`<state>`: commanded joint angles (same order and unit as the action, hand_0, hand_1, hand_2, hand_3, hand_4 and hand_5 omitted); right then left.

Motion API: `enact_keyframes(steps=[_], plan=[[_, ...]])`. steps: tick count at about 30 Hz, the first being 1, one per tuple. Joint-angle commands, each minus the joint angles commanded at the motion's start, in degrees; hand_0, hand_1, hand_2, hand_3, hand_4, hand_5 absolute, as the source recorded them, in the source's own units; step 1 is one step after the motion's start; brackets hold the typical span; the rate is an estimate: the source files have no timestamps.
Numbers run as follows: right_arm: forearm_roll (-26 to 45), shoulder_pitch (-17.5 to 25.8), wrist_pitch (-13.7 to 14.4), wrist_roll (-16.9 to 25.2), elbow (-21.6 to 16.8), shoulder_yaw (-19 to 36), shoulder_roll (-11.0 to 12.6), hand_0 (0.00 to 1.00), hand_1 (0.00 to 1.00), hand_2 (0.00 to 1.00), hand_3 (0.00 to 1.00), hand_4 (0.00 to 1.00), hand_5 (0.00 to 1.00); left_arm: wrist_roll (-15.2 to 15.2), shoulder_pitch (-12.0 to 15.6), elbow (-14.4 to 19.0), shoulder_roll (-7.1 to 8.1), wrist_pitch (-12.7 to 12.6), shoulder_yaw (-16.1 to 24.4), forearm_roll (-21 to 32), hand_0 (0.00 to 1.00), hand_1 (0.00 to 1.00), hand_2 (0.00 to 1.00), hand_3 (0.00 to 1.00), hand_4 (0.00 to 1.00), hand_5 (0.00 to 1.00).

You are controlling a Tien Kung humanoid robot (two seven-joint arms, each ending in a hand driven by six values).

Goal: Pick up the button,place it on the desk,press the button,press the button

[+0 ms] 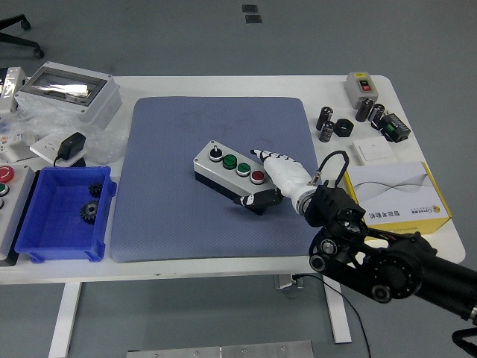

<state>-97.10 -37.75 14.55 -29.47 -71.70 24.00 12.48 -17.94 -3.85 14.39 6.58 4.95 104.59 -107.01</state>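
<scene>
Nearest the table's front edge, the right arm (387,265) comes in black and jointed from the lower right corner, its one white right hand (279,177) stretched out over the blue mat (179,216). The fingers spread around the near end of the grey button box (231,173), thumb low against its side, fingertips beside the red cap.

The box lies slantwise near the middle of the mat with four controls in a row on top: one black knob, two green buttons, one red button (258,176).

To the left, a blue bin (45,239) holds two black gears (90,201). To the right sits one yellow-and-white carton (395,195).

Farther back (a cluttered corner) stand several black cylinders (326,123), one small grey switch box (364,86), and across at far left one clear-lidded enclosure (68,91).
</scene>
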Motion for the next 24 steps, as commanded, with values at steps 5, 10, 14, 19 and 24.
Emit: enact_keyframes(steps=[5,10,14,19,24], plan=[[0.1,-0.3,1.5,-0.3,1.8,-0.8,-0.8,0.638,0.844,0.998,0.998,0.909,0.362,0.1,-0.1,0.0,0.0,0.0,0.1,-0.1,0.672,0.556,0.505,0.563,0.328,0.01],[-1.0,-0.6,2.5,-0.8,3.1,-1.1,-1.3,0.638,0.844,0.998,0.998,0.909,0.362,0.1,-0.2,-0.1,-0.02,0.1,0.0,0.0,0.672,0.556,0.505,0.563,0.328,0.01],[-2.0,-0.7,2.6,-0.9,3.2,-1.1,-1.3,0.409,0.669,0.83,0.998,0.877,0.312,0.4,-0.2,-0.2,0.0,0.1,0.0,0.1,0.672,0.555,0.505,0.563,0.323,0.007],[-5.1,-1.1,1.6,-1.3,3.1,-1.2,-1.4,0.25,0.477,0.653,0.998,0.766,0.219,0.6,-0.2,-0.3,0.03,0.1,0.0,0.1,0.672,0.554,0.505,0.563,0.321,0.008],[-9.2,-1.2,-1.2,-0.1,3.1,-1.6,-1.3,0.154,0.351,0.463,0.823,0.473,0.194,0.8,-0.2,-0.3,0.09,0.1,0.0,0.2,0.672,0.555,0.507,0.563,0.317,0.019]])
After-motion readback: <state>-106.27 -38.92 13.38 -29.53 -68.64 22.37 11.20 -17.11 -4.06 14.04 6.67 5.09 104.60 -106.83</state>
